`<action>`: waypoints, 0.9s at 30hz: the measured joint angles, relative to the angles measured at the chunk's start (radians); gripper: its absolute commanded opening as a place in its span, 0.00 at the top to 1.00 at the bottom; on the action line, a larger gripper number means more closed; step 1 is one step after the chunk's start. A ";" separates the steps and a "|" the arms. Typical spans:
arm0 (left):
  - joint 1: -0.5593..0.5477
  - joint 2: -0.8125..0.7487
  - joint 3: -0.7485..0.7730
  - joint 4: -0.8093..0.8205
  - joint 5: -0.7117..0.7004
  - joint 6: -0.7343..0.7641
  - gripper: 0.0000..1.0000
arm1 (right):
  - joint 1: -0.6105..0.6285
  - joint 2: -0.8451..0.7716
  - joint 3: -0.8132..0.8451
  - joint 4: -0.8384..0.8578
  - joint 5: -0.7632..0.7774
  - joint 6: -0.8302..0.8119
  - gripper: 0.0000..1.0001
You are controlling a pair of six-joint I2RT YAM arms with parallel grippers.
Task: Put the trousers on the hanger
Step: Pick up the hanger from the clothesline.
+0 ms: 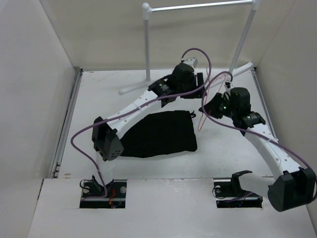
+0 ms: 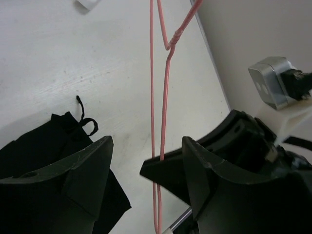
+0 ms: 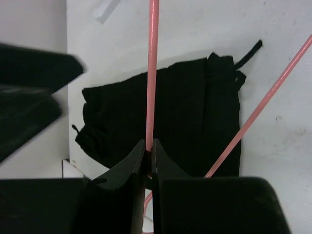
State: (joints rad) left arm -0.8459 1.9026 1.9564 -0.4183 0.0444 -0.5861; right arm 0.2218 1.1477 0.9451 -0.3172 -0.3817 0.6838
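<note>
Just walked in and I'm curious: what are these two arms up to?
The right gripper is clamped on the thin pink wire hanger. The left gripper is open close to the hanger and grips nothing. The black trousers lie folded on the table, not yet on the hanger.

Trousers [image 1: 158, 134] matt cloth; hanger [image 3: 153, 73] smooth wire.

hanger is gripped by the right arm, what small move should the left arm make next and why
Probably move the left gripper onto the hanger and close on it, to take it from the right. The right gripper has its jaws shut on the hanger, the left jaws stand open and empty, and the trousers lie folded on the table, not on the hanger.
</note>
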 measured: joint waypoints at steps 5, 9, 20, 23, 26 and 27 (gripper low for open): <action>-0.051 0.096 0.023 -0.016 0.000 0.003 0.48 | 0.036 -0.069 -0.069 -0.016 0.021 0.005 0.89; -0.073 0.129 0.034 -0.016 -0.006 0.003 0.59 | 0.064 -0.084 -0.100 -0.020 0.035 0.014 0.89; -0.090 0.144 0.030 0.011 -0.069 -0.007 0.92 | 0.081 -0.160 -0.170 -0.075 0.053 0.020 0.88; -0.098 0.144 0.004 0.046 -0.074 -0.019 0.84 | 0.081 -0.195 -0.178 -0.107 0.061 0.022 0.88; -0.108 0.144 -0.031 0.063 -0.073 -0.036 0.74 | 0.081 -0.220 -0.192 -0.125 0.061 0.026 0.88; -0.111 0.145 -0.038 0.064 -0.071 -0.041 0.73 | 0.081 -0.224 -0.196 -0.130 0.061 0.027 0.88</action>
State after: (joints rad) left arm -0.9565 2.0476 1.9182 -0.3542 -0.0261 -0.6270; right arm 0.3027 0.9234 0.7494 -0.4473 -0.3210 0.7113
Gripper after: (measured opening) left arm 0.250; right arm 0.121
